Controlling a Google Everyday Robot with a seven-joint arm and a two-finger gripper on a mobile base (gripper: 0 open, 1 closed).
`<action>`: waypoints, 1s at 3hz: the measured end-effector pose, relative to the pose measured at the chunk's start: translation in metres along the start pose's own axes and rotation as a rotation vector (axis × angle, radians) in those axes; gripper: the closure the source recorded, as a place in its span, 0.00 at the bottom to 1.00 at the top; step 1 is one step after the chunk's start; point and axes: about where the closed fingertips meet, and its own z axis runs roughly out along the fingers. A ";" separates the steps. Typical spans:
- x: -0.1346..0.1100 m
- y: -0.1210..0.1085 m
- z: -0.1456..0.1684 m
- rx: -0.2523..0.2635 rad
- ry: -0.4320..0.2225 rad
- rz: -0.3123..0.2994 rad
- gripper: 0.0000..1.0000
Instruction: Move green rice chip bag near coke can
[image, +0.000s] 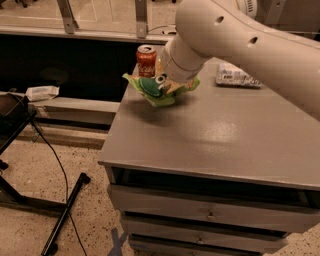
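Observation:
The green rice chip bag (152, 92) is a crinkly light-green bag with a dark green circle, just above the far left part of the grey cabinet top (215, 135). My gripper (167, 82) is opening to let go of the bag, at the end of the big white arm coming in from the upper right. The coke can (146, 61), red with a silver top, stands at the far left corner of the top, just behind and touching-close to the bag.
A clear plastic bottle with a white label (236, 76) lies at the back right of the top. The cabinet has drawers (210, 215) below. A black stand leg and cable (60, 200) lie on the floor at left. A low ledge with a white item (42, 92) runs behind.

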 end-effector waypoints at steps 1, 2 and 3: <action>-0.006 0.001 0.012 -0.020 -0.012 0.000 0.55; -0.010 0.002 0.018 -0.032 -0.029 0.018 0.24; -0.008 0.004 0.017 -0.041 -0.031 0.033 0.02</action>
